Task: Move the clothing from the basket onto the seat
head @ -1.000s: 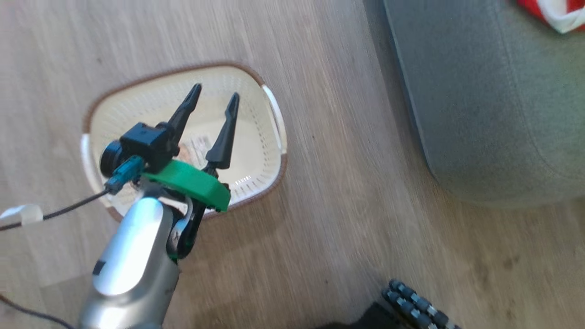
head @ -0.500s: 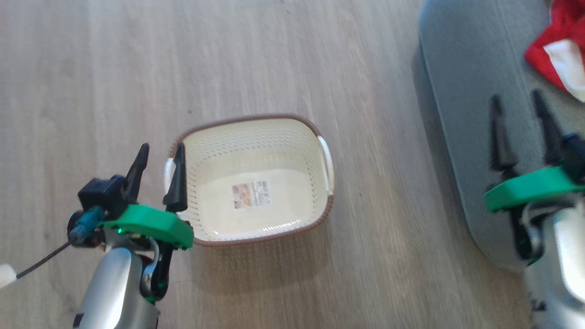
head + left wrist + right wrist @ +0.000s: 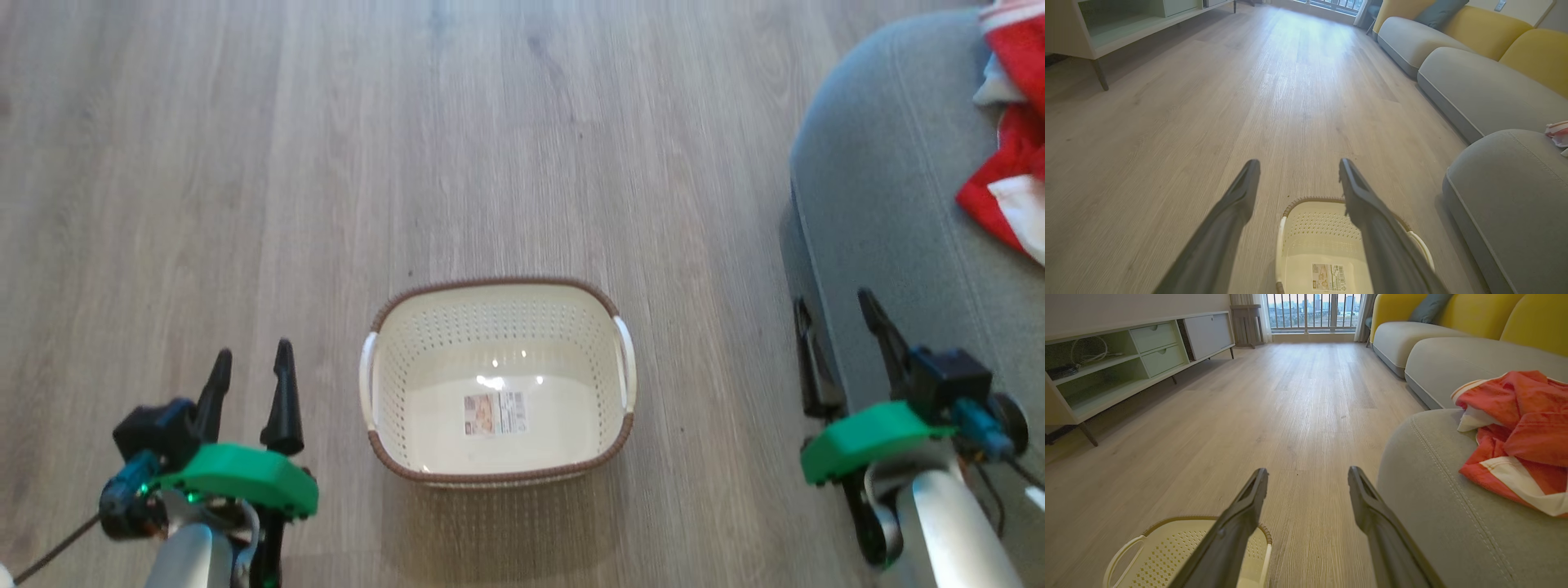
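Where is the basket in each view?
Head view: basket at lower centre.
Left wrist view: basket at bottom centre.
Right wrist view: basket in bottom left corner.
Shared landmark: the grey seat, right of the basket in all three.

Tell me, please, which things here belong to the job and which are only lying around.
For the job: clothing, lying on the seat; basket, only a label inside.
Just around: shelf unit, yellow backrests, dark pillow, other grey cushions, wooden floor.
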